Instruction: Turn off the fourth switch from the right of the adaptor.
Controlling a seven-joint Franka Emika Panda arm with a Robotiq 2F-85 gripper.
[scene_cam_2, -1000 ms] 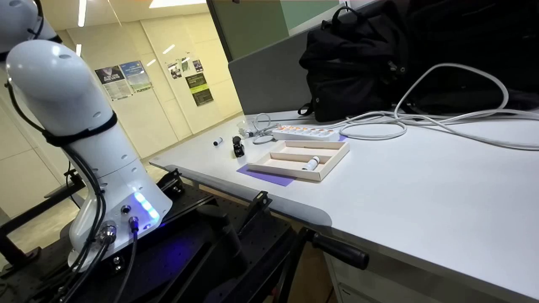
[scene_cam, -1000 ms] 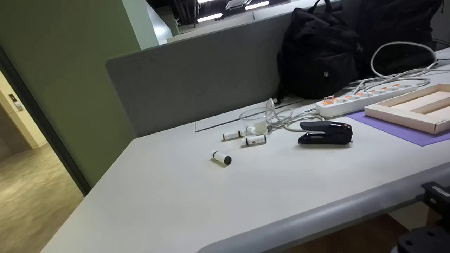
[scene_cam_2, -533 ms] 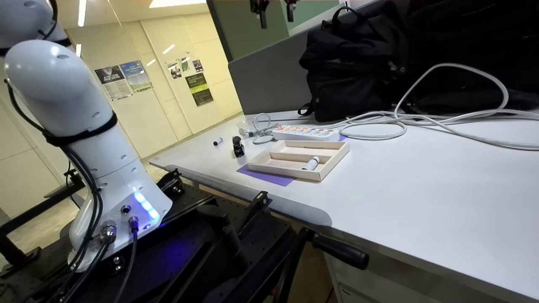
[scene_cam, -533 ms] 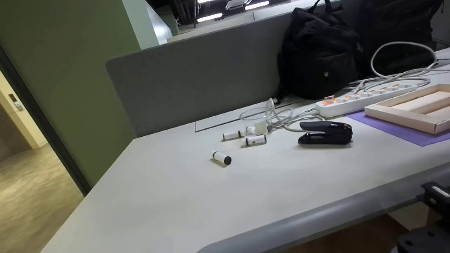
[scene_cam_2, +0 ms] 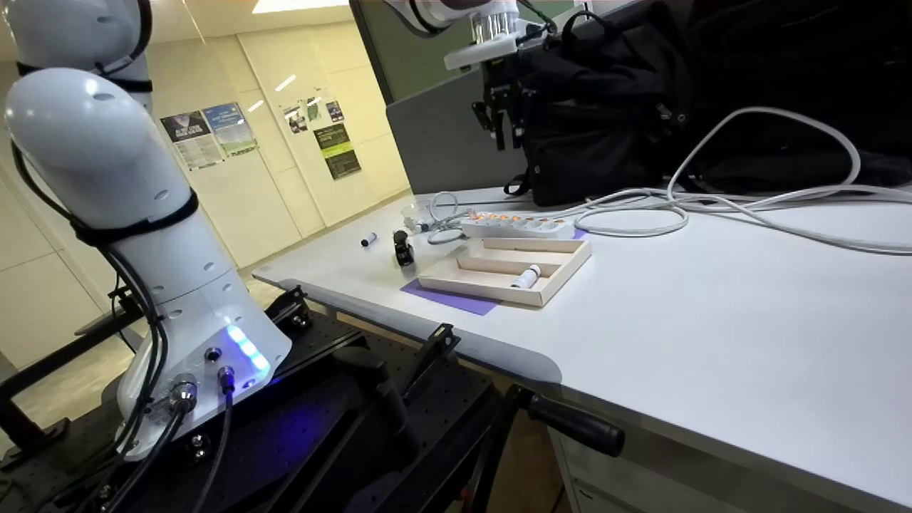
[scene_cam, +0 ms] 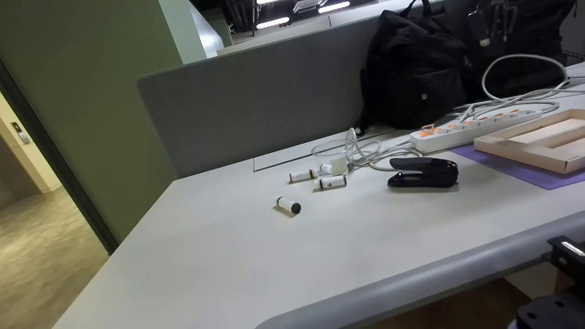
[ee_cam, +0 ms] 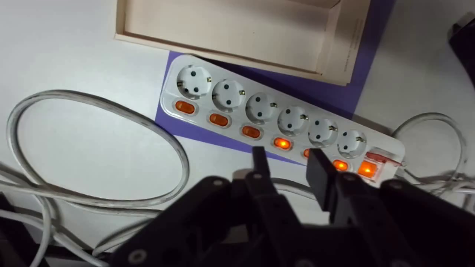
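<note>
Right, the glowing fourth switch [ee_cam: 282, 143] shows just beyond the claw [ee_cam: 287, 157]

From the left of the wrist view, then: a loop of white cable [ee_cam: 61, 95], and next the adaptor [ee_cam: 272, 124], its long axis slanting from upper left to lower right, with the wooden tray [ee_cam: 343, 44] just beside its upper edge. Three orange switches [ee_cam: 218, 119] come by first, no glow in them. The next one's lit, and that looks like the target: count the big end switch [ee_cam: 367, 169] and it's fourth from either end of seven.

Here's the claw, its fingers [ee_cam: 260, 159] standing apart, nothing held between them, and the lit switch shows in line with that gap, just past the tips. Check the height: in an exterior view the claw [scene_cam_2: 509, 141] hangs over the adaptor, well apart from it. So the move, I'd judge, is mostly down, with a small correction to put one tip on that switch.

On rightwards: the fifth switch [ee_cam: 306, 152], half hidden behind a finger, lit or not, no telling; it looks close enough to the target to catch a sloppy press. The sixth switch [ee_cam: 340, 165] glows, and the big one too.
</note>
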